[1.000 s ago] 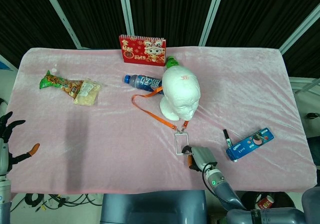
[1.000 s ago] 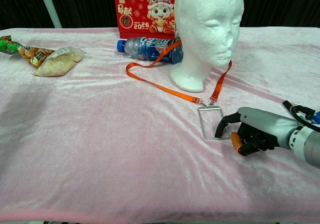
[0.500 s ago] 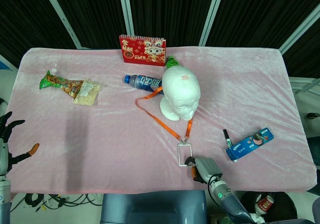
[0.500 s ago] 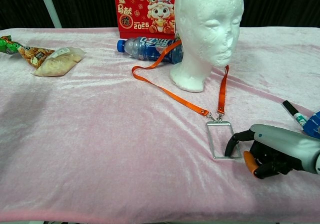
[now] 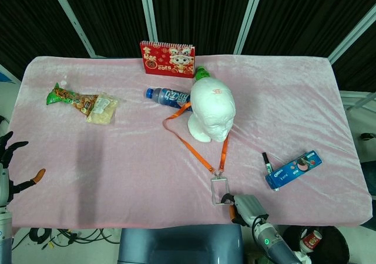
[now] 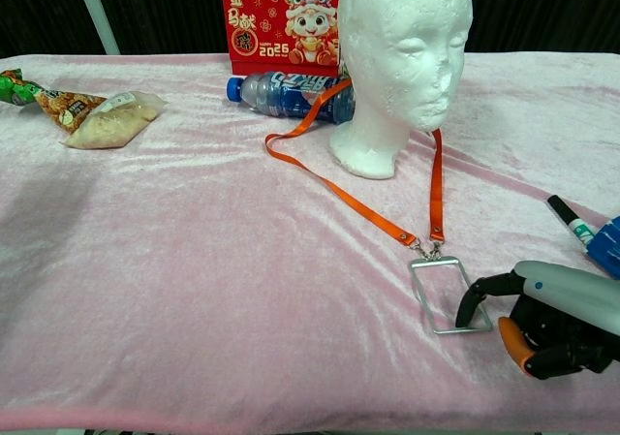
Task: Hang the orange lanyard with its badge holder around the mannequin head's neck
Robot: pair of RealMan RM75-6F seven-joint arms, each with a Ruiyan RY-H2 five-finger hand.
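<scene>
Lanyard (image 6: 360, 195) looped around mannequin head (image 6: 405, 62) neck, strap running forward on table (image 6: 194, 261). Right hand (image 6: 552, 319) hooks badge holder (image 6: 449, 295) corner near front edge. Left hand (image 5: 10, 165) empty, fingers spread, far left.

One lanyard (image 6: 358, 199), one bottle (image 6: 281, 94), two snack bags (image 5: 82, 102).

The mannequin head (image 6: 407, 62) hides where the lanyard (image 6: 358, 198) passes behind it.
</scene>
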